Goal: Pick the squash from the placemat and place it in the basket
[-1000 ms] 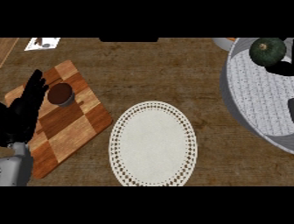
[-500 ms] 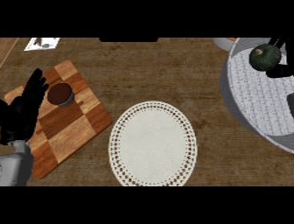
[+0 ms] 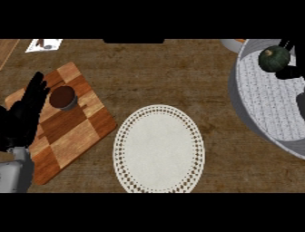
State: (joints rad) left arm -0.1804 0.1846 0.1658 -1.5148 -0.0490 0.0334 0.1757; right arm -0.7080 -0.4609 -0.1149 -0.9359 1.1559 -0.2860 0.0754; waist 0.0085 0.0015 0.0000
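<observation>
We are seeing the squash (image 3: 273, 59) over the upper part of the basket (image 3: 269, 113), at the view's top right, with our right hand (image 3: 301, 59) just beside it on its right. Dark fingers (image 3: 289, 72) are curling against its right and lower side, so we are reading it as gripped; whether it is touching the basket floor we cannot tell. The squash is looking round, with no clear long axis; a small pale spot is showing near its top.

The basket's near rim is running close to the view's right edge. The white placemat (image 3: 158, 148) is lying bare at centre, well apart from the basket, with open tabletop (image 3: 162, 77) between.

Our left hand (image 3: 17, 120) is resting at left, fingers straight and up, over a checkered board (image 3: 71, 129) carrying a small brown bowl (image 3: 62, 97).
</observation>
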